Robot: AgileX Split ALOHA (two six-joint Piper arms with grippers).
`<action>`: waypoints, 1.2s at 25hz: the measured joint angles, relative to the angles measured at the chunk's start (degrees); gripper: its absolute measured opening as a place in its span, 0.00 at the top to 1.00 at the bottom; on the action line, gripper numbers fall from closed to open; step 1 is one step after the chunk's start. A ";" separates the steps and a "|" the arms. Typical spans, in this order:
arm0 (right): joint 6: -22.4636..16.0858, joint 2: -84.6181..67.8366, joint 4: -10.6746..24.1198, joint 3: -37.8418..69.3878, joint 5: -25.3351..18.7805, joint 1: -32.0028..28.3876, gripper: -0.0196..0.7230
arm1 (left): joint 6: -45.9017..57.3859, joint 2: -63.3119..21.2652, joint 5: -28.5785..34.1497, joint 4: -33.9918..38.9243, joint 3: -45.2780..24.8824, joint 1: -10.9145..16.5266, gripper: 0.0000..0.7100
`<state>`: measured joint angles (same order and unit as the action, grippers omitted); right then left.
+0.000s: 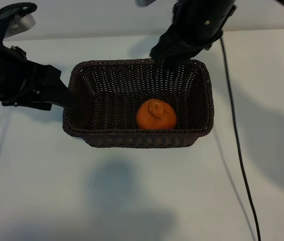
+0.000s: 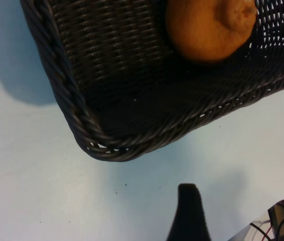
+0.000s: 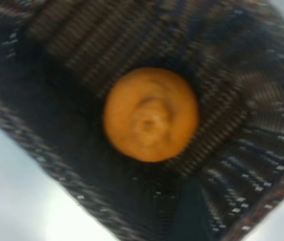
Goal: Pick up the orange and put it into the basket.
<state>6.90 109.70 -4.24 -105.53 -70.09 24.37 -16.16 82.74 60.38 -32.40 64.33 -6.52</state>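
Inside the basket (image 1: 82, 95), on its woven floor and close to the long wall nearest the camera, we see the orange (image 1: 155, 115) sitting nub up, with nothing touching it. We judge the placing as good as done. The right gripper (image 1: 163, 59) hangs over the basket's far rim, its jaws apart and empty; the left gripper (image 1: 56, 95) rests by the basket's short end, jaws also apart, holding nothing.

Should we need to lift the orange again, we expect a light, firm fruit with a matte, pebbled skin that gives a fair grip. It is round, so it would roll if nudged off-centre. We would take it across its widest middle, from above, clear of the nub and with gentle pressure. The basket looks stiff enough to keep it in
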 joint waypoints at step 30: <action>0.04 -11.23 1.52 16.67 0.14 -13.98 0.38 | -0.04 0.00 -0.71 -0.33 0.00 0.00 0.20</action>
<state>6.93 98.47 -2.72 -88.87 -69.95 10.39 -16.20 82.74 59.67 -32.73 64.33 -6.52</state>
